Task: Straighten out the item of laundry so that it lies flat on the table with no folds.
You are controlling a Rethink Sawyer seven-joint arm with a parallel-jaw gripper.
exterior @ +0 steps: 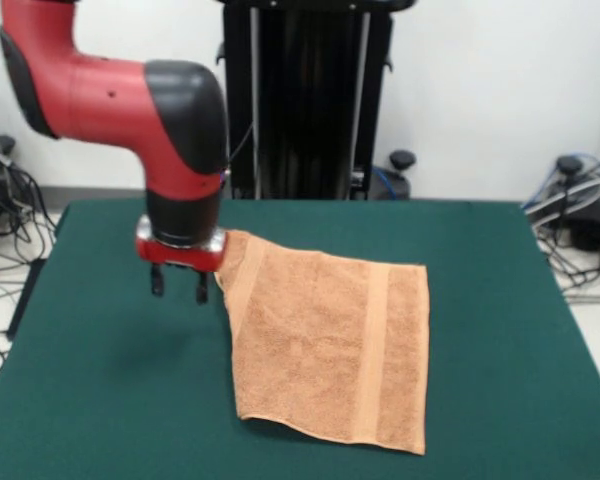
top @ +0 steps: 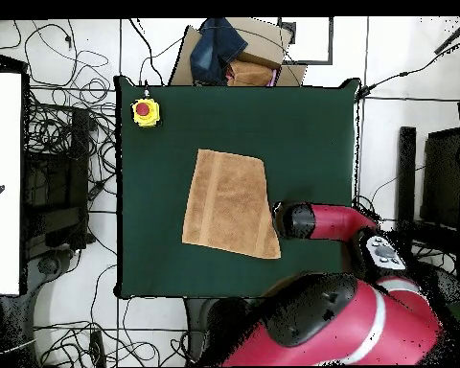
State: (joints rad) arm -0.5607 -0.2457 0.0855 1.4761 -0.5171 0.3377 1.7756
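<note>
The item of laundry [exterior: 325, 345], a peach-orange towel with a paler band near each short end, is spread out on the green table [exterior: 500, 300]. Its far-left corner looks a little rumpled and stands slightly off the cloth. My gripper [exterior: 179, 285] hangs just left of that corner, a little above the table, open, with nothing between its fingers. From overhead, the towel [top: 229, 203] lies near the table's [top: 310, 125] middle, and the arm's black wrist [top: 293, 220] is right beside its right edge, hiding the fingers.
A red button on a yellow box [top: 145, 111] sits at one table corner. A cardboard box with dark cloth [top: 236, 56] stands beyond the table's edge. Cables lie on the floor around the table.
</note>
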